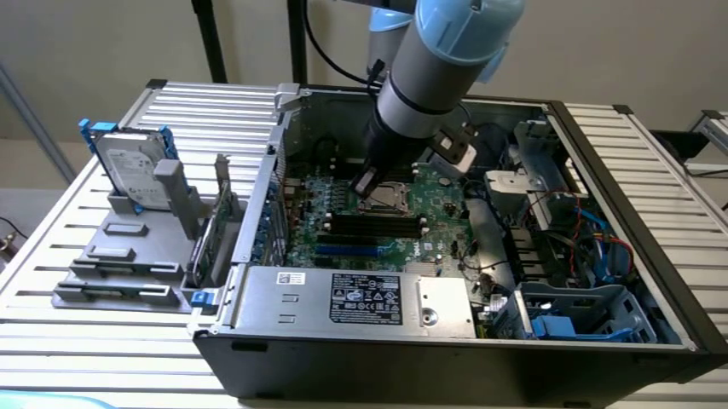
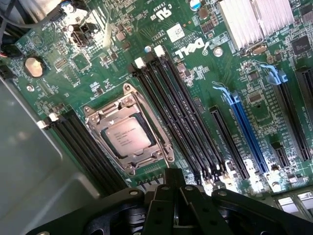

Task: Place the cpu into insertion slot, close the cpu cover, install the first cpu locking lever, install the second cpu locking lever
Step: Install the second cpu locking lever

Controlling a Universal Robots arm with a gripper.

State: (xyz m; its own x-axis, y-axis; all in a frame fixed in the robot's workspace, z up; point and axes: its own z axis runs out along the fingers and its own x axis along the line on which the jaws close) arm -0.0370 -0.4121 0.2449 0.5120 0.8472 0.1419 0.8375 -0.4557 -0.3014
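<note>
Your cpu already sits in the insertion slot with the cpu cover down around it — the claw hovers just above, and it is shut. For the levers, I'd press squarely and gently — never on the chip face.

The green motherboard carries the white brand "DELL" printed beside the black memory slots. The other labels and stickers are not readable.

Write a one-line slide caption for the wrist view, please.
The cpu sits in the insertion slot with the cpu cover closed.
</note>
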